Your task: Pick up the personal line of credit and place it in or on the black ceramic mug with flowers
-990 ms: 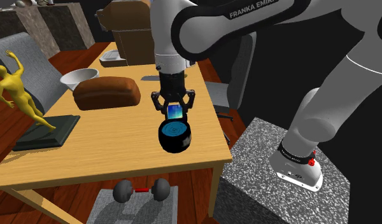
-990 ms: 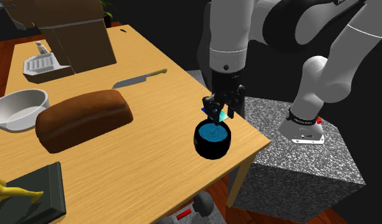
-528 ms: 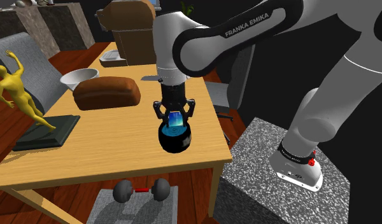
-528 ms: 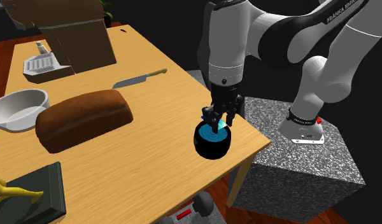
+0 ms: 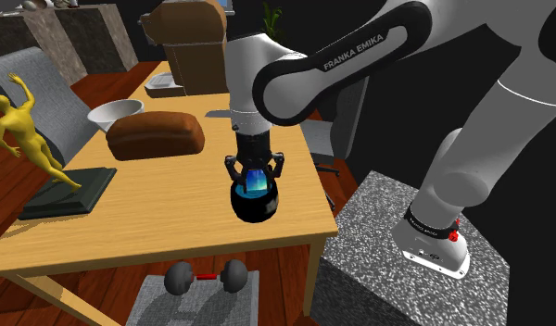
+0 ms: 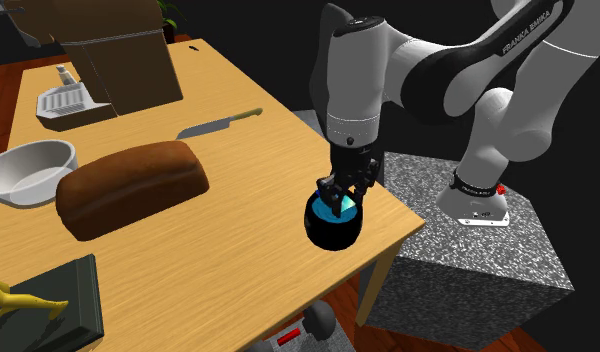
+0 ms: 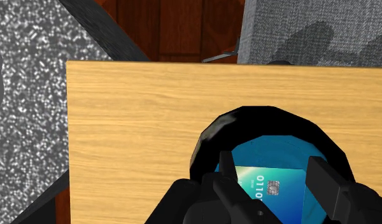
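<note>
Near the corner of the desk [image 5: 128,218] closest to the stand, the tool [image 5: 255,180] hangs straight down with its fingertips at the mouth of the black mug [image 5: 254,207]. Its fingers [image 7: 226,177] are closed on the card [image 7: 267,187], a blue-green card with a chip and printed digits, clasped by its two edges.

Over the last second the arm has come down steadily. The card was first carried clear above the mug, then reached the rim, and now its lower part sits inside the opening, against the mug's blue interior. The grip looks unchanged throughout. The mug has not shifted on the desk, and the brown loaf [image 5: 157,135] and the white bowl [image 5: 112,113] further back stay where they were.

This suggests the carrying part of the task is finished and only the release is left. In the wrist view the card sits roughly in the middle of the round opening, so opening the fingers here should drop it inside. Whether its lower edge already touches the bottom of the mug cannot be told.

The fingers stand close to the rim, and the mug is not far from the desk's edge. A straight lift after letting go seems the safest way out, since a sideways brush could push the mug.
</note>
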`<move>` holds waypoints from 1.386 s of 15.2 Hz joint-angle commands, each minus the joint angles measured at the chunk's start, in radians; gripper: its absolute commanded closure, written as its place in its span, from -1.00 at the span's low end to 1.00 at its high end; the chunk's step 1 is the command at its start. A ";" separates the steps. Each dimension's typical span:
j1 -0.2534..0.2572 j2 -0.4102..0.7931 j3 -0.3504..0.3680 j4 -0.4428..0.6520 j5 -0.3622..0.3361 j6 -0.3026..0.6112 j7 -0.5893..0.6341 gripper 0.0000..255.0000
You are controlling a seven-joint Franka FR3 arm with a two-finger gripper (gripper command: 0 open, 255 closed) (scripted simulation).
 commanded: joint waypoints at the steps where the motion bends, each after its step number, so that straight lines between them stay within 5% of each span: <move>1: 0.000 0.000 0.000 0.000 0.000 0.001 0.000 1.00; 3: 0.000 0.000 0.000 0.000 0.000 0.000 0.000 1.00; 4: 0.000 0.000 0.000 0.000 0.000 0.000 0.000 -1.00; 9: 0.000 0.000 0.000 0.000 0.000 0.000 0.000 -1.00; 13: -0.010 -0.040 -0.024 0.090 0.004 -0.130 -0.008 -1.00; 21: -0.010 -0.040 -0.024 0.090 0.004 -0.130 -0.008 -1.00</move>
